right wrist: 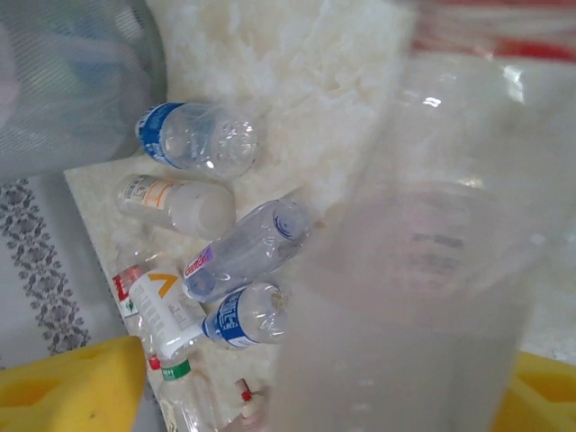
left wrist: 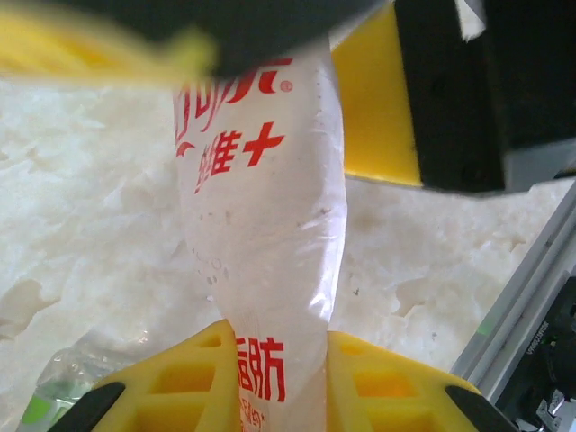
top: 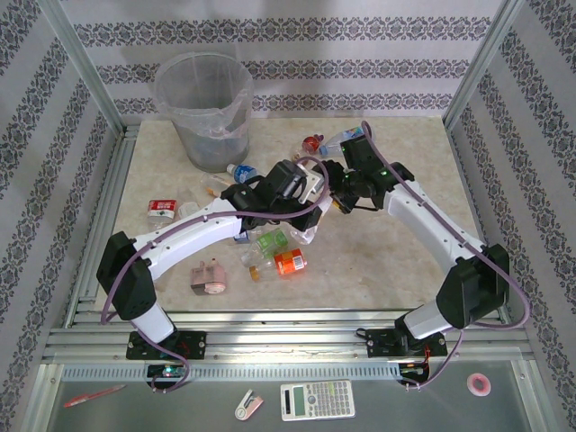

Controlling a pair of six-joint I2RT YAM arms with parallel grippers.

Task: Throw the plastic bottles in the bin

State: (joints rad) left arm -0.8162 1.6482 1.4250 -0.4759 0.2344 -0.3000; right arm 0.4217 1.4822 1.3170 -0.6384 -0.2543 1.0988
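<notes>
Bottle (left wrist: 261, 225) is sitting clamped in left jaws; right jaws are gaping wide. Lifting high before swinging over the bin (top: 191, 112) is looking wisest.

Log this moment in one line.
left gripper: shut on red-lettered bottle | right gripper: open around that bottle | bin: far left, bottle not yet in

Wallpaper (top: 288, 31) with dark floral bands stands far beyond the left gripper (top: 310, 191); beneath it lies a pale marbled table (top: 378, 261), evenly lit.
</notes>
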